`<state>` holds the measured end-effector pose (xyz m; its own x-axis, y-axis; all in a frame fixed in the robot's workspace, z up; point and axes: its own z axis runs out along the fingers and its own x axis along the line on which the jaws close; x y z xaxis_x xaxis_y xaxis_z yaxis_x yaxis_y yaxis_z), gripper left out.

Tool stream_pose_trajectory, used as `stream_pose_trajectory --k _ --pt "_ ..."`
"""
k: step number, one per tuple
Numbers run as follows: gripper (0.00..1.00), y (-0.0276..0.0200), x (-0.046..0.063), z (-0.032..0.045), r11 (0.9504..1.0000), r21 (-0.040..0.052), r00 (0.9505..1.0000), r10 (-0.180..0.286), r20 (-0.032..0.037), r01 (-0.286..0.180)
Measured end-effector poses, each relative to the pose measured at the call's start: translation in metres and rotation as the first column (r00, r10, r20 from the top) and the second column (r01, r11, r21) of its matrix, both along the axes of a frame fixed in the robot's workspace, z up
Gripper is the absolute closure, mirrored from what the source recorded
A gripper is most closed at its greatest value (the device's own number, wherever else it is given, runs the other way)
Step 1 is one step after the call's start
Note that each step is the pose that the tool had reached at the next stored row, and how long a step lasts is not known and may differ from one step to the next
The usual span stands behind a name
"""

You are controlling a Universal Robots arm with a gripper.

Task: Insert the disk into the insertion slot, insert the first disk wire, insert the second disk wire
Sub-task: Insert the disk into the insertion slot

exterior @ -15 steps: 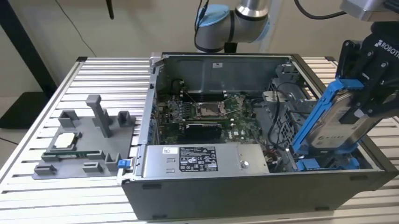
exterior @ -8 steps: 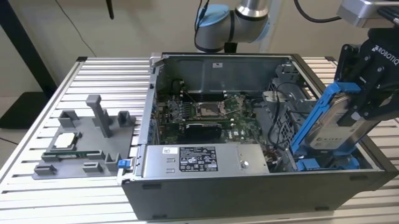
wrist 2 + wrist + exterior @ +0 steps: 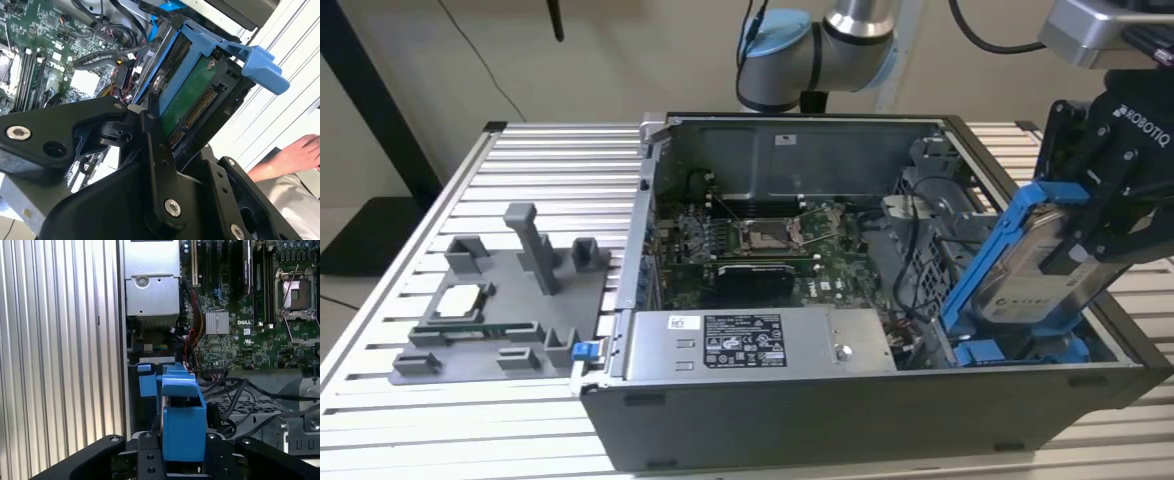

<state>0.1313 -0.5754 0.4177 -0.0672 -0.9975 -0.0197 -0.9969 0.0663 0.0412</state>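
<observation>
The disk (image 3: 1051, 262), a silver-grey drive in a bright blue carrier frame, stands steeply tilted at the exterior view's right end of the open computer case. My gripper (image 3: 1110, 222) is shut on its upper part. Its lower end reaches down to the insertion slot (image 3: 1017, 352), a bay with blue fittings at the case's near right corner. In the second wrist view the disk's green underside (image 3: 192, 107) and connector edge show between the black fingers (image 3: 156, 137). In the first wrist view the blue carrier (image 3: 183, 425) sits between the fingers (image 3: 149, 456). Black cables (image 3: 240, 392) lie over the perforated cage (image 3: 250, 410); which are disk wires is unclear.
A silver labelled power-supply box (image 3: 761, 342) fills the case's near side, with the motherboard (image 3: 761, 245) behind it. A grey fixture plate (image 3: 507, 300) with small parts sits on the slatted table (image 3: 400, 420) at the exterior view's left. A person's hand (image 3: 300, 152) rests beside the case.
</observation>
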Motion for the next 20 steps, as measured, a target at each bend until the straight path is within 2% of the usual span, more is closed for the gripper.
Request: stream_pose_trajectory --k 6,20 --pt "1.0 -0.0023 0.0 -0.0028 1.0 0.0002 1.0 0.0 -0.004 0.0" --pt "1.0 -0.0023 0.0 -0.0227 1.0 0.0003 1.0 0.0 -0.0058 0.0"
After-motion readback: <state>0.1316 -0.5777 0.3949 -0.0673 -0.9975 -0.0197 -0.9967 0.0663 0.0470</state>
